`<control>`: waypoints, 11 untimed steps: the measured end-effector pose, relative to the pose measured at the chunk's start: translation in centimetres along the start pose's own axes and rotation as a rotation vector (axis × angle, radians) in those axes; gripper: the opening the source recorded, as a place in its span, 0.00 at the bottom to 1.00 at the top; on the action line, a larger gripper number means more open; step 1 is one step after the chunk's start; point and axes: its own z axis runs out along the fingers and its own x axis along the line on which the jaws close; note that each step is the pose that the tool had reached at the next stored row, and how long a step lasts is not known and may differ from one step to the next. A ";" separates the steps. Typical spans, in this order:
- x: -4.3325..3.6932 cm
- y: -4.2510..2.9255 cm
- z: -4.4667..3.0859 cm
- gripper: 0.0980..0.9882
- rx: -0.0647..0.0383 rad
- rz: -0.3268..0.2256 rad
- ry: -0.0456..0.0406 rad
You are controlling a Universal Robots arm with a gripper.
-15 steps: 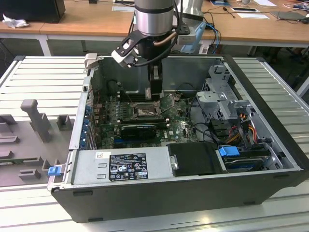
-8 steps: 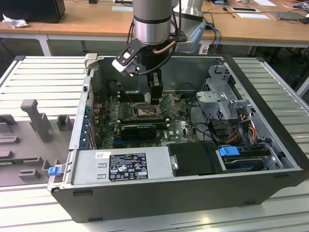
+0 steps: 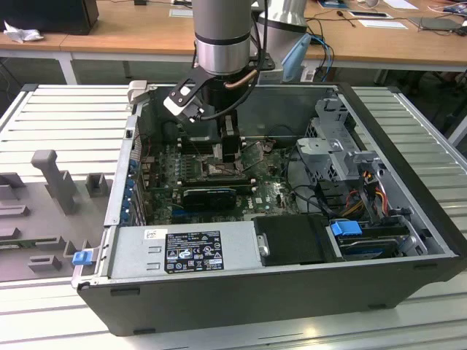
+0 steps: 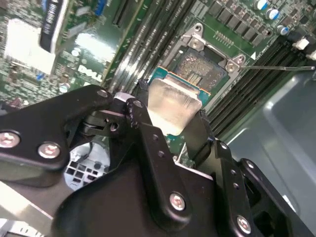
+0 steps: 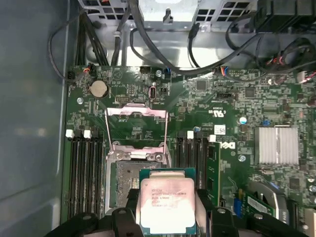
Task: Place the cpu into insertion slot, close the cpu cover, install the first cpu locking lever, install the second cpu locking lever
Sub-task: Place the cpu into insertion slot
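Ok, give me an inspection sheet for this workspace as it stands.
Surface: slatted metal table bearing an open computer case.
Job's things: cpu held over the insertion slot, not seated; cpu cover swung open.
Clutter: grey fixtures at the exterior view's left.
Gripper: jaws shut on the cpu.
Cables: black cables and coloured wires loose inside the case.
Surroundings: wooden desks behind.

Open computer case [image 3: 255, 295], grey power supply [image 3: 182, 249]

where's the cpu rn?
In the first wrist view the cpu is clamped in the gripper, just over the insertion slot and offset from it, with the cpu cover open.
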 end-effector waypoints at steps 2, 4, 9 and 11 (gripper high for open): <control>0.33 0.02 0.31 0.48 0.000 -0.001 0.0002; 0.49 0.03 0.49 0.48 0.000 -0.002 0.0003; 0.66 -0.08 1.65 0.48 0.000 -0.001 0.0003; 0.71 -0.10 2.00 0.48 0.000 -0.002 0.0003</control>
